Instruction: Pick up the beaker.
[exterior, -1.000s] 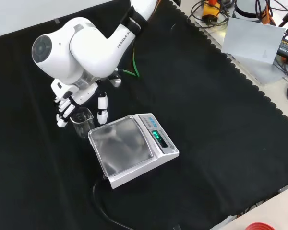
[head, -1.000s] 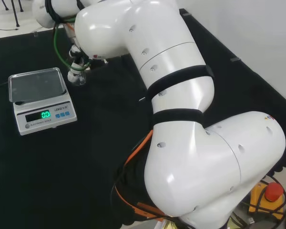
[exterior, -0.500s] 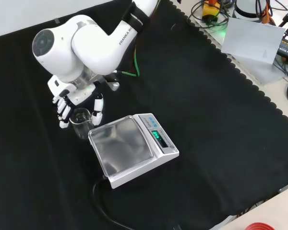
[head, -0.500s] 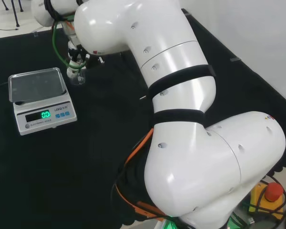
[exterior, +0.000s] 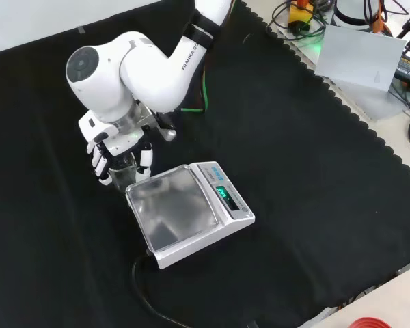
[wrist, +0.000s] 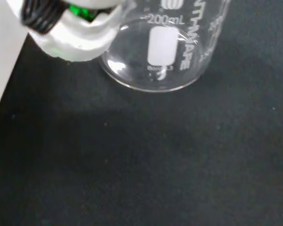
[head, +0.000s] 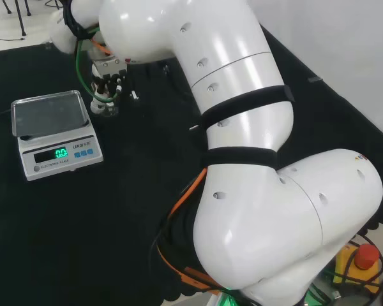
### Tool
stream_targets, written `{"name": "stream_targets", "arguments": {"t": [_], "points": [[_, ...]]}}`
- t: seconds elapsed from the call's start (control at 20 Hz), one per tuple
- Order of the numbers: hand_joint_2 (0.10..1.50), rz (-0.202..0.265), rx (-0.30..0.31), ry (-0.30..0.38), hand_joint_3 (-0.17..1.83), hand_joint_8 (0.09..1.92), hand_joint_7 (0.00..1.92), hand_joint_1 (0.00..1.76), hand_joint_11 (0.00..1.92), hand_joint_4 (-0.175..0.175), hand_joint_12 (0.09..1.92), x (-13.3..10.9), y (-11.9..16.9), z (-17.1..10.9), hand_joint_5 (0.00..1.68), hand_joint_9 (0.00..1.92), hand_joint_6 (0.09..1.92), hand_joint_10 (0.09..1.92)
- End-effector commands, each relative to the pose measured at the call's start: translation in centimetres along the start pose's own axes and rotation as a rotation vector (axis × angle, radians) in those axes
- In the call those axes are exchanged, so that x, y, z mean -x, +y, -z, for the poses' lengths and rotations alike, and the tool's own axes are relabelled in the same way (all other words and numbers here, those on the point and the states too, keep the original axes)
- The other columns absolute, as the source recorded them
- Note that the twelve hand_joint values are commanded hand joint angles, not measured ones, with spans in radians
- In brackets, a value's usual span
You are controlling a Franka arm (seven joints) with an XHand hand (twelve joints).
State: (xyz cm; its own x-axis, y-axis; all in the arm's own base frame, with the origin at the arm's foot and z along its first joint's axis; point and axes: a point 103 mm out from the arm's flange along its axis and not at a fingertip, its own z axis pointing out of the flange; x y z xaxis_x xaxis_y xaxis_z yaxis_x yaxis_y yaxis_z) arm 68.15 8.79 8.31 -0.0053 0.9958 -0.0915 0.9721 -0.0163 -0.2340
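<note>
- On the black cloth of the counter (exterior: 307, 178), just beyond the far left corner of the scale (exterior: 188, 212) in the front view, we see the beaker (exterior: 121, 166) standing upright, close to the scale's tray; whether the two touch we cannot tell.
- From the wrist view the beaker (wrist: 167, 44) is clear glass with white printed markings, its round base flat on the cloth, and it looks empty.
- We judge it light, stiff and breakable, with a smooth wall that could slip between hard fingers; a knock against the scale could chip or tip it.
- We would take hold around the middle of the wall, thumb on one side and fingers opposite, below the rim and clear of the spout, so it lifts straight up without tilting.
- Our hand (exterior: 116, 147) is at the beaker, its fingers (exterior: 100, 162) curved down on the left side and another finger (exterior: 145, 161) down the right side in the front view, so the glass sits between them.
- The fingers look curled about the beaker, though we cannot tell that every one touches the glass.
- From the head view the hand (head: 106, 87) hangs over the beaker (head: 108, 108) just past the scale (head: 54, 132).
- Because the scale stands so near, we judge the lift should go upward first, not sideways.
</note>
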Motion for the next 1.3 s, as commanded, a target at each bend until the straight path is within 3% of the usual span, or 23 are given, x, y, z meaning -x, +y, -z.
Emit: {"name": "stream_targets", "arguments": {"t": [0.05, 0.6, 0.8, 1.3], "points": [[0.63, -0.022, 0.07, 0.021, 0.47, 0.71, 0.85, 1.03, 0.72, 0.175, 1.25, -0.4, 0.1, 1.1, 0.89, 0.98, 0.78, 0.58], [0.63, -0.007, 0.079, 0.003, 0.52, 0.72, 0.91, 1.06, 0.78, 0.175, 1.23, -0.2, -0.5, 2.8, 0.96, 1.04, 0.76, 0.55], [0.92, 0.001, 0.093, 0.004, 0.19, 0.72, 0.92, 1.08, 0.8, 0.175, 1.22, 0.2, -1.0, 4.5, 1.13, 1.06, 0.73, 0.54], [0.98, 0.015, 0.156, -0.007, 0.07, 0.72, 0.95, 1.08, 0.85, 0.175, 1.19, -0.5, -2.3, 9.6, 1.17, 1.08, 0.69, 0.53]]}}
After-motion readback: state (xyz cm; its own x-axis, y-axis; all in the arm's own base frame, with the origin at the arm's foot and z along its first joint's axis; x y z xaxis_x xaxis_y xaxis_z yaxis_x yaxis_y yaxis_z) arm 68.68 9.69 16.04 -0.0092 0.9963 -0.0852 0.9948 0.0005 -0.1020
